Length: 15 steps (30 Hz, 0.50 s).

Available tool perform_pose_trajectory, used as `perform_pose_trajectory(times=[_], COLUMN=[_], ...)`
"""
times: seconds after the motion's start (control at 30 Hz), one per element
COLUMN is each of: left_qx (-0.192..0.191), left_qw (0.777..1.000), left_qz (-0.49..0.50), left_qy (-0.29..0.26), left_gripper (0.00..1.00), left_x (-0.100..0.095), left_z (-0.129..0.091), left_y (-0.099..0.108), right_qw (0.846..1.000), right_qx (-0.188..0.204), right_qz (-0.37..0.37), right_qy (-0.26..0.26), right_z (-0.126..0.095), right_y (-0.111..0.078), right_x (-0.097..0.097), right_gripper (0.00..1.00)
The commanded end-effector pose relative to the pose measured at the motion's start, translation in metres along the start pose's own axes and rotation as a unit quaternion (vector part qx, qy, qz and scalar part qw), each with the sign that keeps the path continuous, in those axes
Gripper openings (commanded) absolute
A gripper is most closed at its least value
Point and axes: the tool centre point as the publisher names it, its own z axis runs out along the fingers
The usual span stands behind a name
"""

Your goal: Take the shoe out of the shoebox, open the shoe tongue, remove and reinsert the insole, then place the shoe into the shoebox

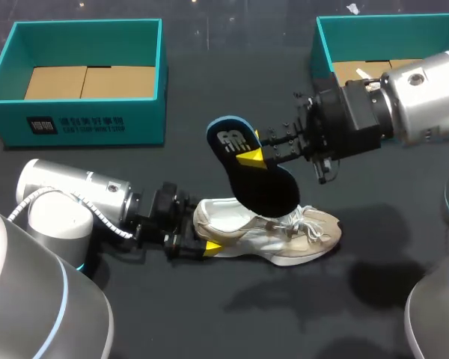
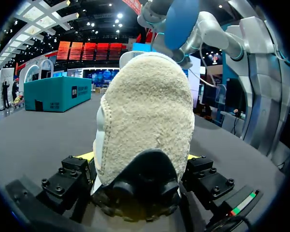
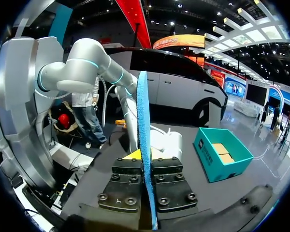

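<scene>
**Insole poised over sneaker's mouth**
Head view: the right claw pinches the black, blue-edged foam insole, which slants down to the right with its low end at the opening of the off-white mesh sneaker. The sneaker lies left-right on the dark tabletop, toe right, its heel clamped in the left claw. Left wrist view: the heel fills the claw. Right wrist view: the insole stands edge-on, gripped between the fingers.

Cream shoe, black insole, teal shoebox
</scene>
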Motion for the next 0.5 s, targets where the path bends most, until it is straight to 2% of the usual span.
perform_pose_trajectory(times=[0.03, 0.23, 0.27, 0.5], left_qx=[-0.001, -0.001, -0.001, -0.001], left_qw=[1.0, 1.0, 1.0, 1.0], left_qz=[0.0, 0.0, 0.0, 0.0], left_qy=[0.0, 0.0, 0.0, 0.0], left_gripper=[0.0, 0.0, 0.0, 0.0], left_x=[0.0, 0.0, 0.0, 0.0], left_z=[-0.002, -0.002, -0.002, -0.002], left_y=[0.005, 0.005, 0.005, 0.005], right_qw=[1.0, 1.0, 1.0, 0.996], right_qx=[-0.001, -0.005, -0.018, -0.041], right_qz=[-0.001, 0.004, 0.019, 0.076], right_qy=[-0.008, -0.009, -0.005, 0.0], right_z=[-0.009, -0.012, -0.016, -0.033], right_y=[-0.002, -0.004, -0.006, -0.009], right_x=[0.012, 0.014, 0.017, 0.037], right_gripper=[0.0, 0.0, 0.0, 0.0])
